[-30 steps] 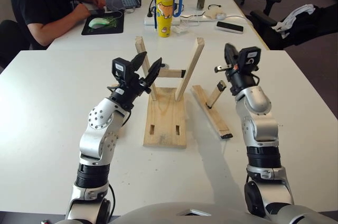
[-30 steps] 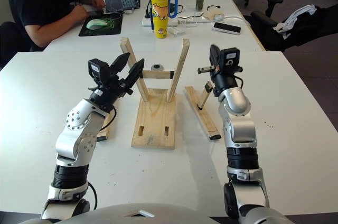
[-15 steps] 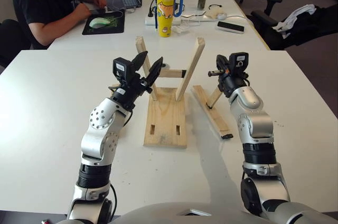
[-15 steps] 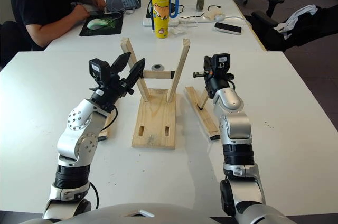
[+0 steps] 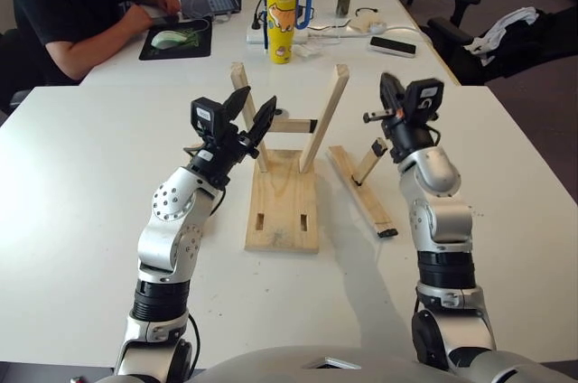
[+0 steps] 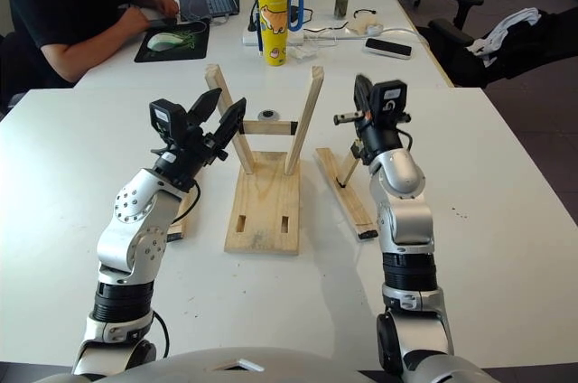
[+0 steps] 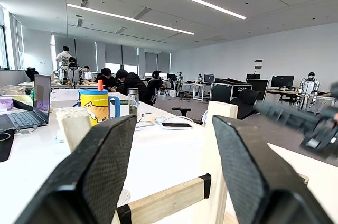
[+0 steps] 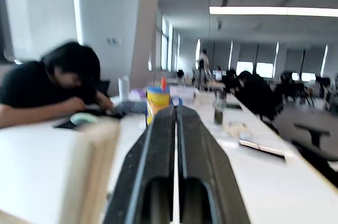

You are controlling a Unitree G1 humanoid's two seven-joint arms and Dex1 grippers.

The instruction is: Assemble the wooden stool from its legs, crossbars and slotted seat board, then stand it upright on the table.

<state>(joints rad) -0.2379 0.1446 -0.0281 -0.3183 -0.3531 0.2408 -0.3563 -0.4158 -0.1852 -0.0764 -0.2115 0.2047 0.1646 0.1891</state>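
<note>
Seat board: the slotted seat board [image 5: 282, 202] lies flat on the white table [image 5: 81, 184], between the two arms; two slots show at its near end.
Legs: two legs [image 5: 327, 116] stand up from the far end of the board and lean apart. The left one is partly covered by the left gripper.
Crossbar: a crossbar [image 5: 291, 126] joins the two standing legs; its left end is hidden behind the gripper.
Loose part: a second long piece [image 5: 363, 191] lies on the table to the right of the board, with a short bar [image 5: 368, 163] rising from it.
Hidden part: a bit of wood [image 6: 177, 217] shows beside the left forearm; it is perhaps another leg, but most of it is covered.
Left gripper: the left gripper [image 5: 253, 107] is raised near the left leg, its fingers spread wide and grasping nothing. In the left wrist view the crossbar shows between the pads [image 7: 90, 176], farther off.
Right gripper: the right gripper [image 5: 388, 94] hangs above the loose part, its fingers [image 8: 158, 150] clenched together with nothing between them.
Contact: from the head views one cannot tell if the left gripper touches the leg.
</note>
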